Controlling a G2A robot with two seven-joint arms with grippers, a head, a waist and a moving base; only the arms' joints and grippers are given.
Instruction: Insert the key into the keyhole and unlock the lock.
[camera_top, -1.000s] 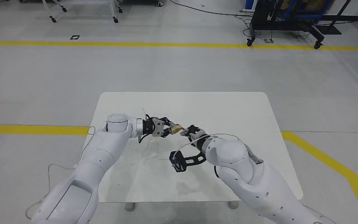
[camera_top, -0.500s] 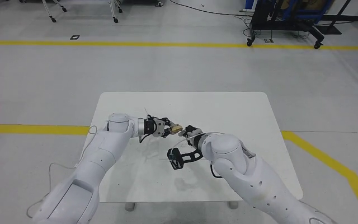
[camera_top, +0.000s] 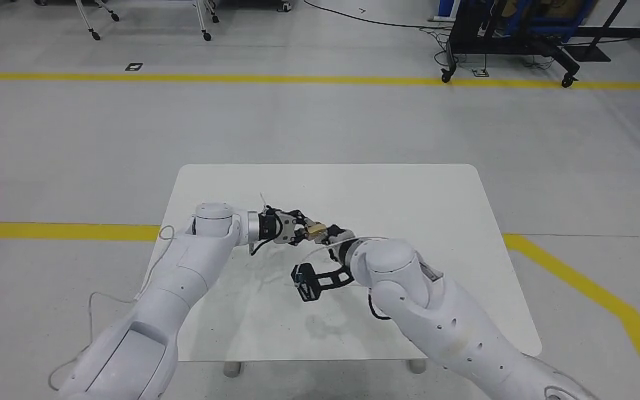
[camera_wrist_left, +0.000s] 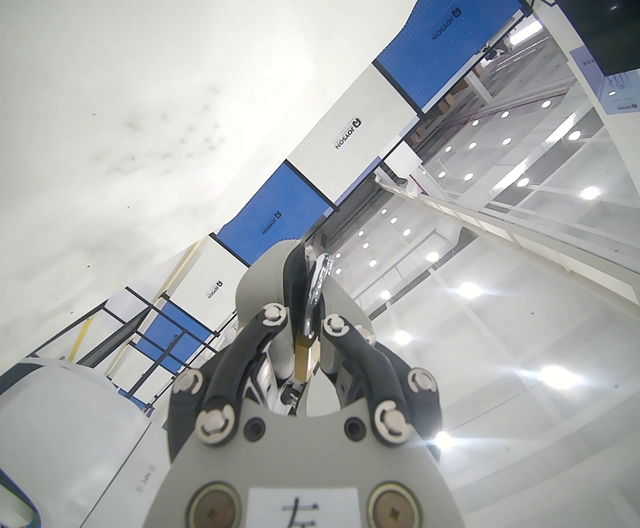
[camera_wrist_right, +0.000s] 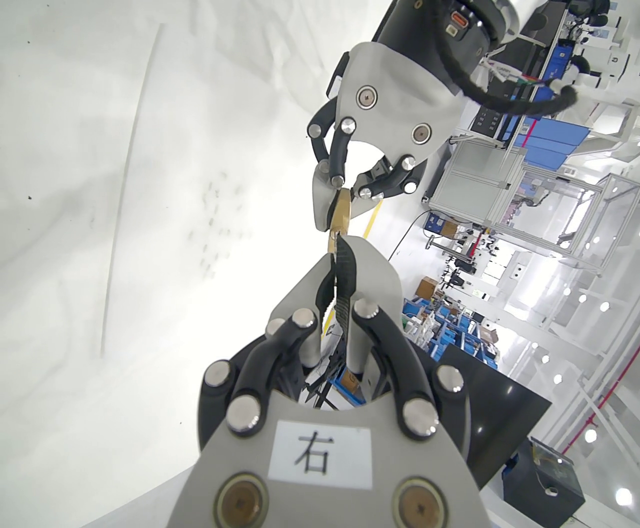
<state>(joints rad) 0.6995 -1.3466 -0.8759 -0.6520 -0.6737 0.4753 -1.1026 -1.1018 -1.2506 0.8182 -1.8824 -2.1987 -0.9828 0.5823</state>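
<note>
Right hand (camera_wrist_right: 345, 255): you see its fingers pinched on the black head of the key (camera_wrist_right: 345, 280).
Key tip: it meets the end of the brass lock (camera_wrist_right: 342, 214).
Left hand (camera_wrist_right: 340, 202): farther off, clamped round the lock.
Surface (camera_wrist_right: 100, 200): white, beyond both hands.

- A large industrial robotics lab or factory hall, not a home or office.
- A grey polished floor (camera_top: 300, 130) marked with yellow lines (camera_top: 300, 78) surrounds the white work table (camera_top: 420, 195).
- At the far right stand a black wheeled equipment frame (camera_top: 510, 45) and loose cables (camera_top: 438, 42).
- Blue and white partition panels (camera_wrist_left: 350, 135) rise under a high ceiling with rows of round lights (camera_wrist_left: 470, 289).
- An aluminium-framed enclosure (camera_wrist_right: 480, 185), blue crates (camera_wrist_right: 425, 320) and cardboard boxes (camera_wrist_right: 426, 287) stand in the room behind.
</note>
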